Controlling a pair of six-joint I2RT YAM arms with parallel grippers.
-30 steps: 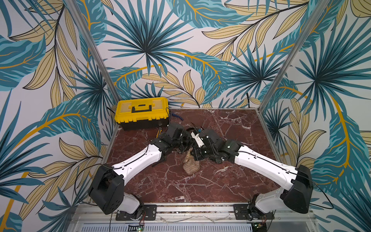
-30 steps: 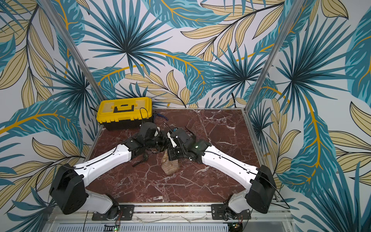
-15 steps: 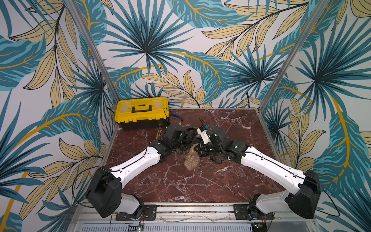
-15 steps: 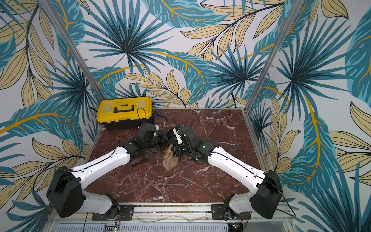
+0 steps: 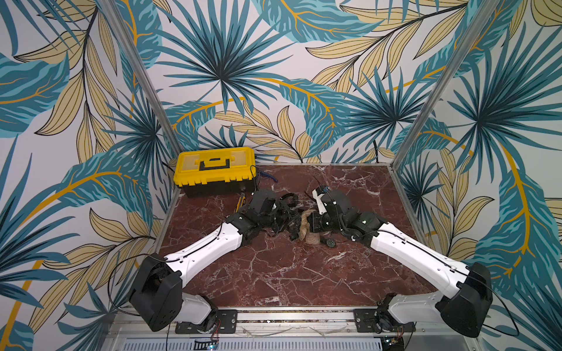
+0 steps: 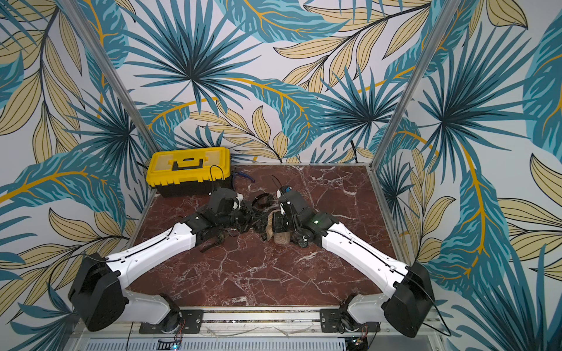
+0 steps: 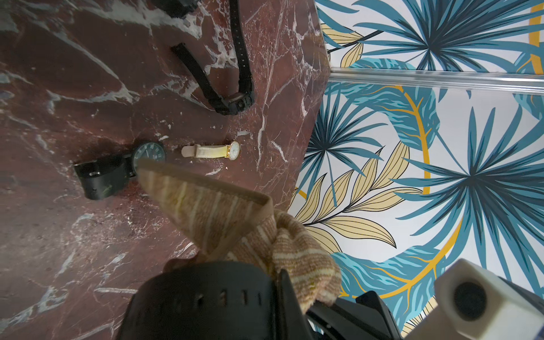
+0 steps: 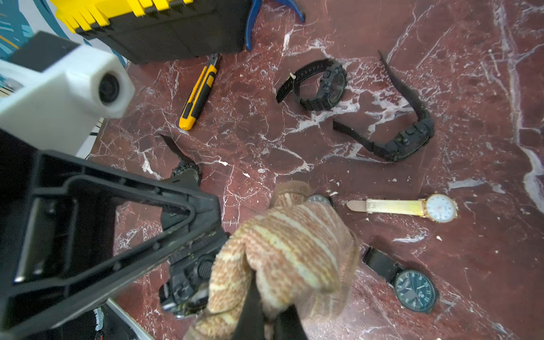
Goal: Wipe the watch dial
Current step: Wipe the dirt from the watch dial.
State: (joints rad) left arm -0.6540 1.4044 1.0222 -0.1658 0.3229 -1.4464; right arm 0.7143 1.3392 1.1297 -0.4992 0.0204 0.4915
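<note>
Tan cloth [image 8: 288, 241], clenched in the right gripper [image 8: 269, 322], touches the watch [image 8: 188, 282]. The left gripper [image 8: 206, 244] grasps that watch, just beside the cloth.

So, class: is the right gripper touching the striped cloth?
Touching. The right wrist view shows the right gripper shut on the striped cloth, whose folds bunch out from between its jaws.
</note>
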